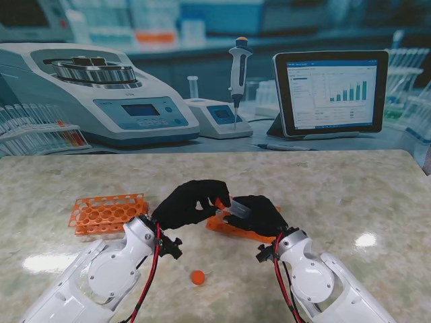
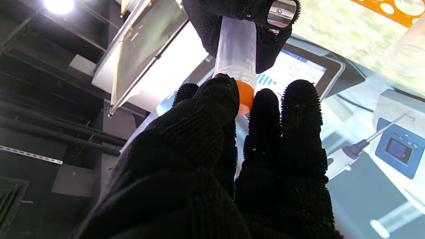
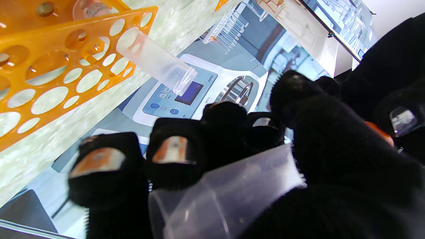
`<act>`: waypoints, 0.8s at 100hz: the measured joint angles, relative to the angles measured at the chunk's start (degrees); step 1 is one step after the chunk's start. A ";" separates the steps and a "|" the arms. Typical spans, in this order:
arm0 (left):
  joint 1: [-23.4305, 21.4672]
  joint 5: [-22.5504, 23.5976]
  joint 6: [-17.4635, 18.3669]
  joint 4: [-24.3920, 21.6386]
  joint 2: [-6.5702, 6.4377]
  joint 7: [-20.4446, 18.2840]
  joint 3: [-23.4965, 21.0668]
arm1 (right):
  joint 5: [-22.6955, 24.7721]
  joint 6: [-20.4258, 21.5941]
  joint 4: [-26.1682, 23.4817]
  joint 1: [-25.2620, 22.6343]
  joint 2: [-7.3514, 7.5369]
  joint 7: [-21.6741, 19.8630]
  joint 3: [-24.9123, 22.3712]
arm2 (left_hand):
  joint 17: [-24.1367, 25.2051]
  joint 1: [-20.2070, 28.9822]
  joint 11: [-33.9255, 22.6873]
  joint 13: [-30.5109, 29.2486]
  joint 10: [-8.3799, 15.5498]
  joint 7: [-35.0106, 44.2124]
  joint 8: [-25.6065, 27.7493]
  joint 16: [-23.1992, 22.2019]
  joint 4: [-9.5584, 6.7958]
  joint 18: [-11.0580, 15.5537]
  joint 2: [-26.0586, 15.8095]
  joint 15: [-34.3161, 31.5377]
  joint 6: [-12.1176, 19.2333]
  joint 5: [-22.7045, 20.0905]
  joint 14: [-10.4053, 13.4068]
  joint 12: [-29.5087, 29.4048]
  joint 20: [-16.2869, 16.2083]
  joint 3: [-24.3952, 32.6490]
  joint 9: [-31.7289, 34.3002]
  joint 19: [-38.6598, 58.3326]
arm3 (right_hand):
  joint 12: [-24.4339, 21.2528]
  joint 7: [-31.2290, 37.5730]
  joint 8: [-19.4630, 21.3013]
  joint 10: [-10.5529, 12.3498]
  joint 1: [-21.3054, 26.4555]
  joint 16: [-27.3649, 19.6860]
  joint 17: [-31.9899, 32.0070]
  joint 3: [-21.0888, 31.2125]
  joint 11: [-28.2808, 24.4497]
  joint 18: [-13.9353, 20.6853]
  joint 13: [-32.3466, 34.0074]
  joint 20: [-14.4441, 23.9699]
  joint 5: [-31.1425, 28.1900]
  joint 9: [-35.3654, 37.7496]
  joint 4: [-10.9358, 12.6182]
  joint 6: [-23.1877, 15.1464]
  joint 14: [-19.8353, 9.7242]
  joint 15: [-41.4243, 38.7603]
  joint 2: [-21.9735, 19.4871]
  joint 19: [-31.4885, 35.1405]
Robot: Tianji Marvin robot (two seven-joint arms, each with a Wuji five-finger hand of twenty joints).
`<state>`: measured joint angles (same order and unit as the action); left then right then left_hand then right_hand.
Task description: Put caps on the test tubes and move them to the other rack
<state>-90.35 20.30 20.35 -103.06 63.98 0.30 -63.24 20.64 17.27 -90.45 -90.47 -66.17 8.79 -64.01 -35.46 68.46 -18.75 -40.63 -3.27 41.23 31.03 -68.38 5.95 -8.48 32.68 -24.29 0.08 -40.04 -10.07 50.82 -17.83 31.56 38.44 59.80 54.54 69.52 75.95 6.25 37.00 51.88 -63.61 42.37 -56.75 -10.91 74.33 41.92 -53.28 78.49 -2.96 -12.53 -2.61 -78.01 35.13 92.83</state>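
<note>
Orange plastic marks nearly everything I care about at this moment. At the centre of the stand view my two black-gloved hands meet above the marble table (image 1: pixel 323 195). My right hand (image 1: pixel 257 214) is wrapped around a clear test tube (image 2: pixel 236 54), and in the left wrist view that tube comes in from the top centre of the frame, its mouth pointing at my left hand (image 1: pixel 188 203). My left hand pinches an orange cap (image 2: pixel 245 97) between thumb and fingertips (image 2: pixel 265 109), and the cap sits right on the tube's mouth; I cannot tell whether it is fully seated.

Under and just behind my right hand lies an orange rack (image 1: pixel 237 229), in the middle of the stand frame. The right wrist view shows one uncapped tube (image 3: pixel 156 63) leaning out of a rack hole near the upper left of that frame. A second orange rack (image 1: pixel 108 212) stands at centre left of the stand frame, beside my left forearm. One loose orange cap (image 1: pixel 197 276) rests on the table at bottom centre, between my two wrists.
</note>
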 measured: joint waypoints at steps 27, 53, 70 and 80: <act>0.68 -0.01 -0.52 0.64 0.08 -0.04 0.85 | 0.03 0.17 0.11 -0.08 0.00 0.00 -0.14 | 0.03 0.00 0.01 0.00 0.00 0.00 0.00 -0.37 0.00 -0.11 -0.01 0.01 0.00 0.00 -0.08 0.00 0.00 0.00 -0.02 -0.01 | 0.00 -0.02 0.01 -0.01 0.02 -0.01 0.00 -0.02 0.00 0.00 0.00 0.00 -0.01 -0.01 0.00 -0.09 0.03 0.01 0.00 0.00; 1.02 -0.08 -0.78 0.96 0.12 -0.24 1.13 | 0.08 0.25 0.11 -0.16 0.01 0.04 -0.23 | 0.49 0.00 0.02 0.00 0.00 0.00 0.00 -0.37 0.00 -0.22 -0.02 0.02 0.00 0.00 -0.09 0.00 0.00 0.00 -0.03 -0.03 | 0.00 -0.63 0.01 -0.01 0.02 -0.01 0.00 -0.13 0.00 0.00 0.00 0.00 -0.04 -0.01 0.00 -0.10 0.04 0.02 0.00 0.00; 1.22 0.07 -0.79 1.11 0.12 -0.23 1.32 | 0.08 0.30 0.11 -0.20 0.02 0.07 -0.23 | 0.49 0.00 0.06 0.00 0.00 0.00 0.00 -0.37 0.00 -0.24 -0.02 0.02 0.00 0.00 -0.09 0.00 0.00 0.00 -0.04 -0.02 | 0.00 -0.69 0.01 -0.01 0.03 -0.02 0.00 -0.16 0.00 0.00 0.00 0.00 -0.05 -0.01 0.00 -0.10 0.05 0.02 0.00 0.00; 1.45 -0.12 -0.81 1.31 0.12 -0.32 1.64 | 0.08 0.40 0.11 -0.26 0.02 0.16 -0.29 | 0.49 0.00 0.18 0.00 0.00 0.00 0.00 -0.37 0.00 -0.29 -0.02 0.02 0.00 0.00 -0.12 0.00 0.00 0.00 -0.04 -0.02 | 0.00 -0.69 0.01 -0.02 0.26 -0.02 0.00 -0.37 0.00 0.00 0.00 0.00 -0.10 -0.01 0.00 -0.10 0.07 0.02 0.00 0.00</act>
<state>-88.90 20.17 19.55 -101.75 64.10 -0.02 -61.59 20.72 17.68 -90.34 -90.73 -66.15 8.95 -64.30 -34.97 68.46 -18.56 -40.63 -3.27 41.23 31.02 -68.76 5.95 -8.76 32.66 -24.27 0.08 -40.04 -10.19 50.82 -17.83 31.56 38.40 59.78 54.54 68.84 75.96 6.23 37.26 51.86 -63.61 42.01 -56.75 -10.91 74.33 41.92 -53.38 78.48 -2.96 -12.63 -2.54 -77.99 35.13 92.83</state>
